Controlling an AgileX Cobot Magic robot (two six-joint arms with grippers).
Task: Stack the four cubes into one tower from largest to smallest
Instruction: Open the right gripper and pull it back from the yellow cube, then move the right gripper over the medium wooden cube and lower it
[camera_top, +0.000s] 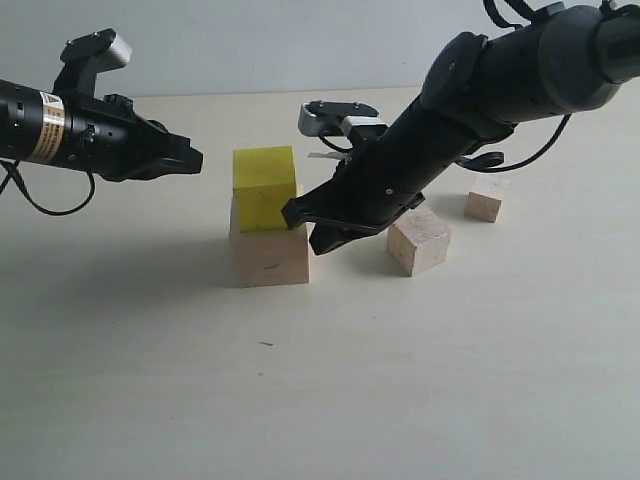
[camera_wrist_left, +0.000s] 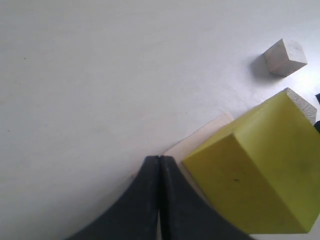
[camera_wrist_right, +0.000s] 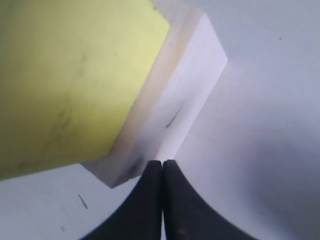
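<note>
The yellow cube (camera_top: 264, 186) sits on the large wood cube (camera_top: 270, 255) near the table's middle, set toward that cube's front left. My right gripper (camera_top: 300, 218) is shut and empty, its tip against the right side of the two stacked cubes. In the right wrist view the yellow cube (camera_wrist_right: 70, 80) and the large wood cube (camera_wrist_right: 172, 107) fill the upper left of the frame just beyond my gripper (camera_wrist_right: 162, 162). My left gripper (camera_top: 192, 160) is shut and empty, hovering left of the yellow cube. The medium wood cube (camera_top: 419, 240) and the small wood cube (camera_top: 483, 206) lie on the table to the right.
The left wrist view shows the yellow cube (camera_wrist_left: 260, 165), a strip of the large wood cube (camera_wrist_left: 200, 140) under it and the small wood cube (camera_wrist_left: 285, 57) farther off, past my shut left gripper (camera_wrist_left: 159, 158). A pale tabletop (camera_top: 320, 400) surrounds everything.
</note>
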